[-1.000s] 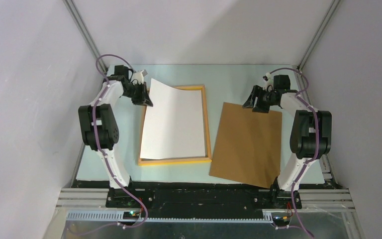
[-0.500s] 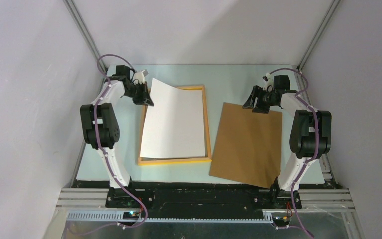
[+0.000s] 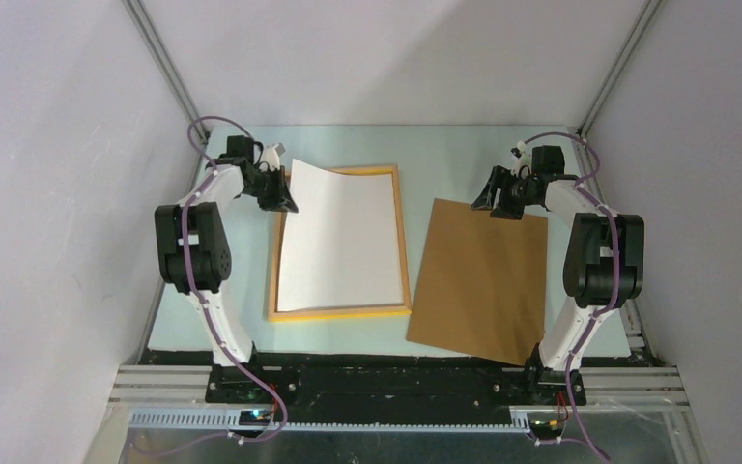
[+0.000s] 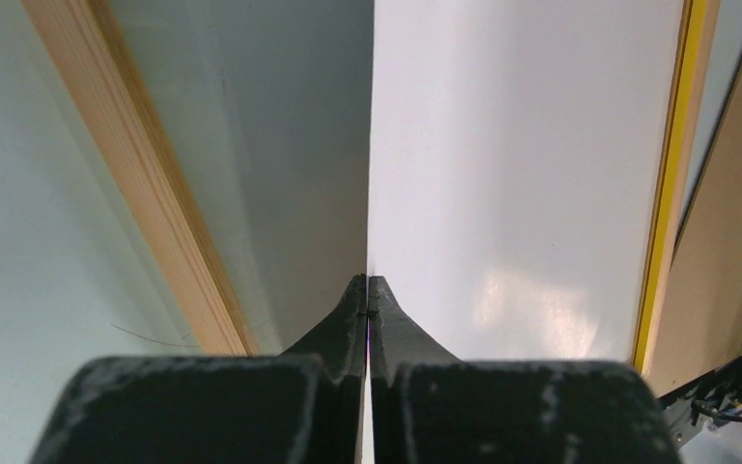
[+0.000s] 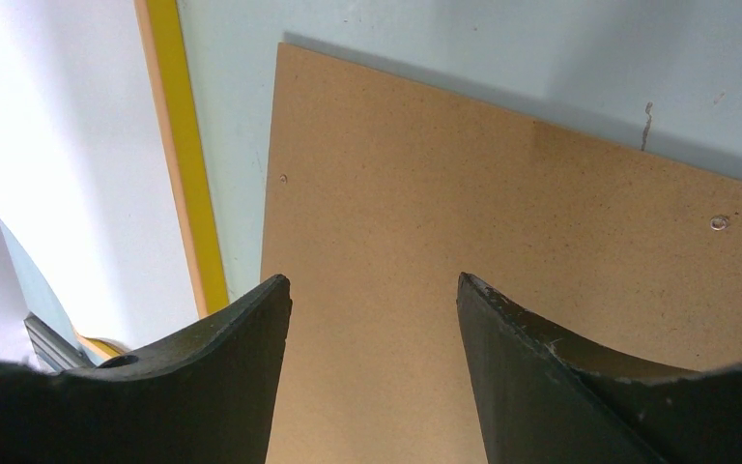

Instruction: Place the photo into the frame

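Nearest me, the frame (image 3: 338, 312) lies flat on the tabletop (image 3: 444, 155) with its near rail bare. A brown board (image 3: 478, 280) lies just beside it on the right. The photo (image 3: 340, 242) lies across the frame, white side up, with its far-left corner raised off the far rail. The left end effector (image 4: 368, 285) has its fingers pressed together, pinching the photo's left edge, nearer me than that corner. Farther right, the right end effector (image 5: 372, 285) hangs spread over the board's far edge, holding nothing.

To do this step well, I'd say the left arm should lower the corner slowly. It should ease the sheet toward the near right so every edge drops inside the rails, and let go only once the sheet lies flat.

The printed face is turned down and out of sight. I cannot tell whether the photo's near edge already sits in the recess.
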You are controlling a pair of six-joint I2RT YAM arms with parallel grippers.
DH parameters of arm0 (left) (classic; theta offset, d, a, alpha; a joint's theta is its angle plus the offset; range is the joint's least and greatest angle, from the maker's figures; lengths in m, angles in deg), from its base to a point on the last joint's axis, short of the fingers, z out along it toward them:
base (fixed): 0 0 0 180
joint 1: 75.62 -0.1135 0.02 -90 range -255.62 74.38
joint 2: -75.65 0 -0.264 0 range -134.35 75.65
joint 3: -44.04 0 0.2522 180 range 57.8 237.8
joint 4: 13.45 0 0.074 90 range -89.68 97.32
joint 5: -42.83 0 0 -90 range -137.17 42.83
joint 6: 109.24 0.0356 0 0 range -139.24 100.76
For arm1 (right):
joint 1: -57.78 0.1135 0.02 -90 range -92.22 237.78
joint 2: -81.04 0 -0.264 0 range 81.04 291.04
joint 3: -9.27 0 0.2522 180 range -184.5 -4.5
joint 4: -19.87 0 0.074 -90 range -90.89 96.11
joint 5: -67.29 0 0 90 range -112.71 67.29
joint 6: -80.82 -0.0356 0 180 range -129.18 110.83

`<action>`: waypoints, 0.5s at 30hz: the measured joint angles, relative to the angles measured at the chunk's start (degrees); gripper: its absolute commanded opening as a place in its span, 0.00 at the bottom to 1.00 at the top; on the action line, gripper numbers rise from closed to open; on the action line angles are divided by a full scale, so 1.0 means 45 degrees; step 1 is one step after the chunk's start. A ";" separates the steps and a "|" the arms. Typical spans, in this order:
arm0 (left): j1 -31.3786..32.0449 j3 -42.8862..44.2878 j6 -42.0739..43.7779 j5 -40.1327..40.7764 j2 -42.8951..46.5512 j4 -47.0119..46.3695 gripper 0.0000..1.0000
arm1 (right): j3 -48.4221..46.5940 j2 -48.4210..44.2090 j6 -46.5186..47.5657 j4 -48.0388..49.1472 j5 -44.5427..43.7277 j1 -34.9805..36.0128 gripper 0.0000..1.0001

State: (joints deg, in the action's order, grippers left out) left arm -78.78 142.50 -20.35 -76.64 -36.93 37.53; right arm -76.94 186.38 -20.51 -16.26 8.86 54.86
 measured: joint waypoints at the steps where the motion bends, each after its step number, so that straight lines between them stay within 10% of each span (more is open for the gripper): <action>1: -0.0005 0.0000 -0.0005 0.0039 0.0019 -0.0034 0.00 | 0.0000 0.0000 0.0000 0.0000 0.0005 0.0000 0.68; 15: -0.0005 0.0000 0.0015 0.0199 0.0049 -0.0165 0.00 | 0.0000 0.0000 0.0000 0.0000 0.0087 -0.0049 0.68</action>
State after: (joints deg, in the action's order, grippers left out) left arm -78.80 142.50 -20.28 -75.74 -36.71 36.78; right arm -76.94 186.38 -20.51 -16.26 9.26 54.64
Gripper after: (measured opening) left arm 0.003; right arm 0.681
